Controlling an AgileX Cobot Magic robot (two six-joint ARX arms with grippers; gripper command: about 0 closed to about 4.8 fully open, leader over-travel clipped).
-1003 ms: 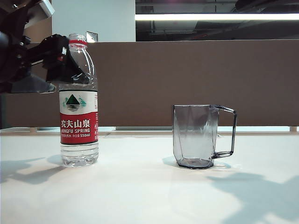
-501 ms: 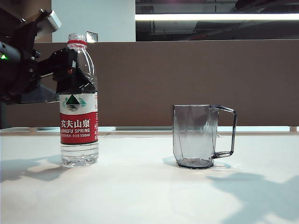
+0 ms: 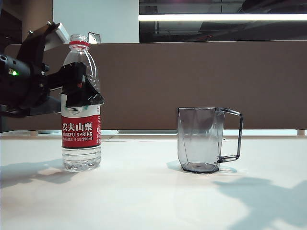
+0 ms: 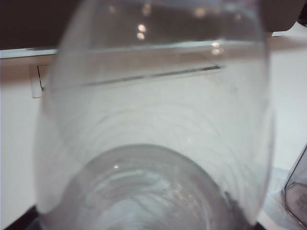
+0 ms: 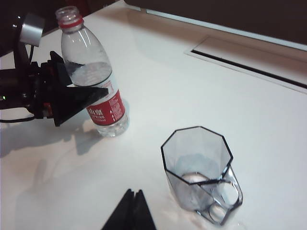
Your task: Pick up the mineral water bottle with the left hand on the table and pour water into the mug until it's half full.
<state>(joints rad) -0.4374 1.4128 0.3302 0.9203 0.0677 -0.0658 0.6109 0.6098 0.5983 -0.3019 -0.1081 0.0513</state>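
The mineral water bottle (image 3: 80, 129) stands upright and uncapped on the white table (image 3: 144, 191), at the left. My left gripper (image 3: 85, 91) is open and straddles it just above the red label. One black finger (image 5: 76, 98) passes in front of the bottle (image 5: 98, 91) and the other behind it. In the left wrist view the clear bottle (image 4: 153, 120) fills the picture and hides the fingers. The smoky-grey mug (image 3: 200, 139) stands to the right with its handle pointing right, and looks empty (image 5: 196, 163). My right gripper (image 5: 134, 191) hovers shut near the mug, holding nothing.
A brown partition (image 3: 192, 81) runs behind the table's far edge. A recessed slot (image 5: 249, 64) lies in the tabletop beyond the mug. The mug's edge (image 4: 297, 191) shows just beside the bottle in the left wrist view.
The left gripper has sunk along the bottle, from its shoulder down to the label's upper edge, and pushed further round it. Bottle and mug have not moved.
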